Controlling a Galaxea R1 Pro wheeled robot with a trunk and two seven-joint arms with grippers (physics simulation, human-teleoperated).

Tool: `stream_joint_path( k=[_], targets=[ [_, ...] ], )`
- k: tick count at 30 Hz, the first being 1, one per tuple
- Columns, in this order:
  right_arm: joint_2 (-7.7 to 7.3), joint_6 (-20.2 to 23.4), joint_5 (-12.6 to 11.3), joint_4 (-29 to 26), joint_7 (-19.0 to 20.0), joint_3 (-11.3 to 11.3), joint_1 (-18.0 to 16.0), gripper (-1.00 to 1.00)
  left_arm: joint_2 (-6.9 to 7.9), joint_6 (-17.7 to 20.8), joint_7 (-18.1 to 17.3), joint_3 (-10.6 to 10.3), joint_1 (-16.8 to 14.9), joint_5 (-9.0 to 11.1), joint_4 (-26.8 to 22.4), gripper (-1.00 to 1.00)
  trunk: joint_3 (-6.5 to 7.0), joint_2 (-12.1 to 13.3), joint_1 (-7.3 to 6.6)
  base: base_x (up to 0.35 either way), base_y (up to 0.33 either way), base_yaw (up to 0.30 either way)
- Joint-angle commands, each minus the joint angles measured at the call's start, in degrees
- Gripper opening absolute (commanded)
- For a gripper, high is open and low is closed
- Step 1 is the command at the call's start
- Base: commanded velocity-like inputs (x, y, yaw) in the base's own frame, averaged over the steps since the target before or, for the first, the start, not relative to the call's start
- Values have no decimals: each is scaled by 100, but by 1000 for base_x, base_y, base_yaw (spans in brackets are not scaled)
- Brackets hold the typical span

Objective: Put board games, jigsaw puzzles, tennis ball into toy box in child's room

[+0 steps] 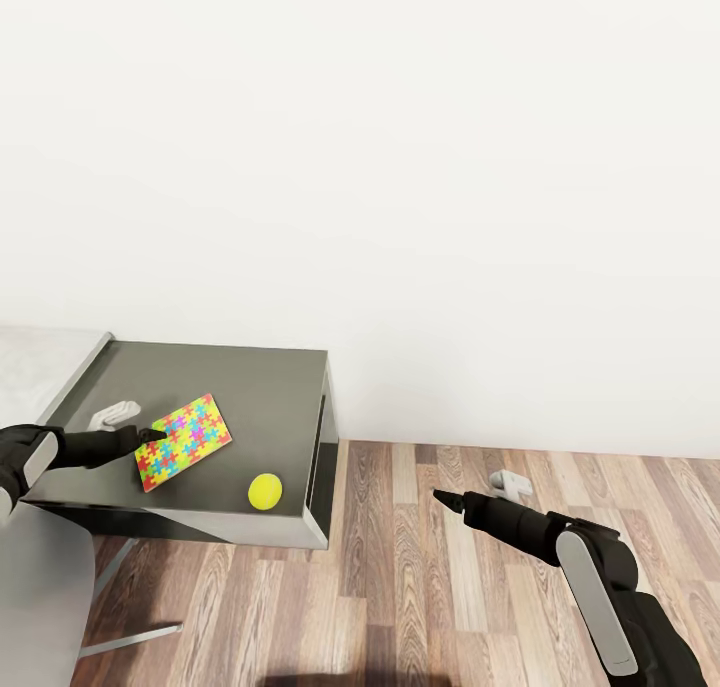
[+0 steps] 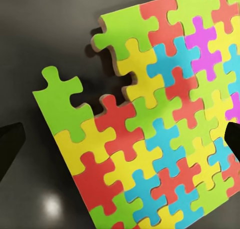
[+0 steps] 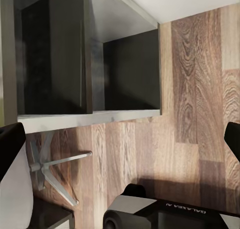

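While the jigsaw puzzle (image 1: 183, 441) lies flat on the tabletop (image 1: 260, 387) w/ the tennis ball (image 1: 265, 491) near it, left hand (image 1: 153, 434) sits at its edge, fingers wide, nothing held. Right hand (image 1: 440, 496) hangs over the floor (image 1: 420, 587), spread, empty. Both toys not yet boxed.

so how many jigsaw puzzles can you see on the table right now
1. The jigsaw puzzle lies flat on the table at the left gripper, with the tennis ball nearer the front edge. A second may be outside the frame.
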Motion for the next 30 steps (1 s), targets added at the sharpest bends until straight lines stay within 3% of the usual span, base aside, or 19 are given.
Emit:
stream_joint_path(
  k=[1, 30],
  targets=[
    [1, 27, 51, -3, 59, -8, -4, 100, 1, 47, 2, 12, -4, 37, -1, 100, -13, -10, 3, 0, 0, 0],
    [1, 20, 52, -11, 59, -12, -2, 100, 1, 46, 2, 14, -4, 37, -1, 100, -185, -10, 3, 0, 0, 0]
  ],
)
